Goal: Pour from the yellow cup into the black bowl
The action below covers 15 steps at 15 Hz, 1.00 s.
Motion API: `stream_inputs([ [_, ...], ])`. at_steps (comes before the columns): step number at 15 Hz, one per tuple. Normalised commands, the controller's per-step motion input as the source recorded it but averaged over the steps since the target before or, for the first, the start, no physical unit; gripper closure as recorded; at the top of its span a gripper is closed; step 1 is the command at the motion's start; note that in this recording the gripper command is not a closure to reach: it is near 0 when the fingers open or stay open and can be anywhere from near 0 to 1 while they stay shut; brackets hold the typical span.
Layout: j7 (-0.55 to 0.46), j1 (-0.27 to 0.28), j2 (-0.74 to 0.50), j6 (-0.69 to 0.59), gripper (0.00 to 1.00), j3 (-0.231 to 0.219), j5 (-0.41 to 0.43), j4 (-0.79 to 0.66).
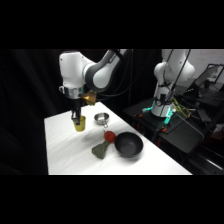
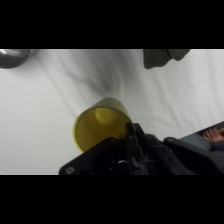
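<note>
Two-finger gripper (image 1: 76,120) grasps the small plain yellow cup (image 1: 79,125) by its rim; the cup looks empty, with nothing to spill.

The small plain yellow cup (image 1: 78,125) is held above the white table (image 1: 65,150) towards its far left part, in the two-finger gripper (image 1: 75,119). The small shiny metal cup (image 1: 101,119) is sitting just to its right. Nearer the camera, the wide round black bowl (image 1: 129,145) is resting, with a small round red object (image 1: 109,135) just beside it on the left and a flat dark green object (image 1: 100,149) lying left of the bowl.
</note>
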Motion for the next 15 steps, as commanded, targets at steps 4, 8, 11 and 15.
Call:
stream_inputs([
  [4,0.00,-0.066,0.20,0.08,0.18,0.052,0.289,0.22],
  [8,0.05,-0.009,0.18,0.10,0.18,0.029,0.157,0.13],
  [11,0.05,0.017,0.12,0.10,0.18,0.011,0.121,0.09],
  [15,0.06,0.044,0.05,0.07,0.18,-0.012,0.089,0.08],
])
